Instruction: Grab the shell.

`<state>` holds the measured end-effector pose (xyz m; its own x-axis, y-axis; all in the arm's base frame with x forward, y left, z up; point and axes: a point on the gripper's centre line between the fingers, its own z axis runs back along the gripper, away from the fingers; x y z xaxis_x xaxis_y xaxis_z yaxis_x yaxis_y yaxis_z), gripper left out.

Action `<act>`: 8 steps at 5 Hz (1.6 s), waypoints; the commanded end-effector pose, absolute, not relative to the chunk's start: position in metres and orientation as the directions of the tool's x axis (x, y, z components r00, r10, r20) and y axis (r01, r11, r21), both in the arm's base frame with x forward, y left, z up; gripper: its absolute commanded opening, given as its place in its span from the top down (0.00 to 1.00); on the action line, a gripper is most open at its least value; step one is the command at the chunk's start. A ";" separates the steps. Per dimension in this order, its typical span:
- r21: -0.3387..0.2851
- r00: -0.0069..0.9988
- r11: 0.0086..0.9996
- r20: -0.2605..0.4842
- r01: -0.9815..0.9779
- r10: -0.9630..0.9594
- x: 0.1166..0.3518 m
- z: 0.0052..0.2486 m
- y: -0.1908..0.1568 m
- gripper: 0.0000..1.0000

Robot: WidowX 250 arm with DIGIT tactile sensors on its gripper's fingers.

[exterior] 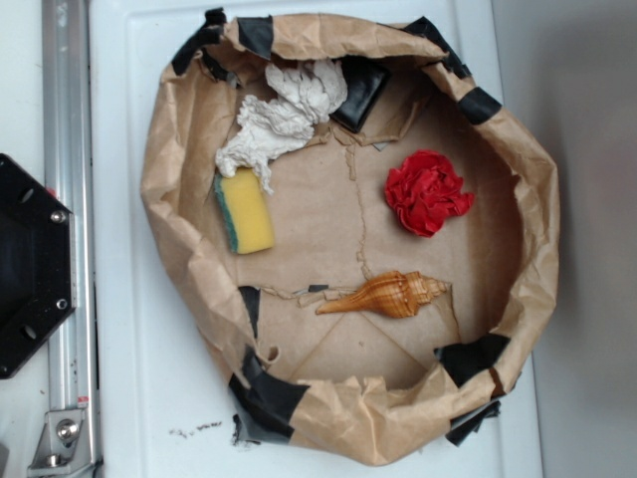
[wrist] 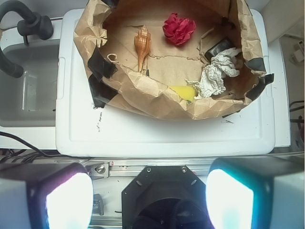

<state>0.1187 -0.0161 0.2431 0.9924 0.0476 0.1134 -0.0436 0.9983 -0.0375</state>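
Observation:
The shell [exterior: 383,295] is a glossy orange-brown spiral conch with a pointed tail. It lies on the floor of a brown paper basin [exterior: 348,229], near the front, tail pointing left. In the wrist view the shell [wrist: 142,45] lies far ahead inside the basin. My gripper [wrist: 149,200] is open, its two pale pads wide apart at the bottom corners, high above the black robot base [wrist: 162,195] and well short of the basin. Nothing is between the fingers. The gripper does not show in the exterior view.
In the basin also lie a red wrinkly paper ball [exterior: 428,192], a yellow-and-green sponge [exterior: 245,210], a crumpled white cloth [exterior: 284,115] and a black block [exterior: 360,92]. The basin sits on a white tabletop [exterior: 149,378] beside a metal rail [exterior: 70,199]. The paper walls stand up around everything.

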 end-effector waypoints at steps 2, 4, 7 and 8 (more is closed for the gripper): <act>-0.013 0.993 0.999 0.108 -0.049 0.050 0.138 0.193 0.006 0.00; -0.210 0.959 0.964 0.199 -0.160 0.203 0.200 0.150 0.022 0.00; -0.199 0.965 0.967 0.174 -0.159 0.195 0.259 0.134 -0.002 0.00; -0.181 0.965 0.970 0.176 -0.163 0.195 0.284 0.102 -0.008 0.00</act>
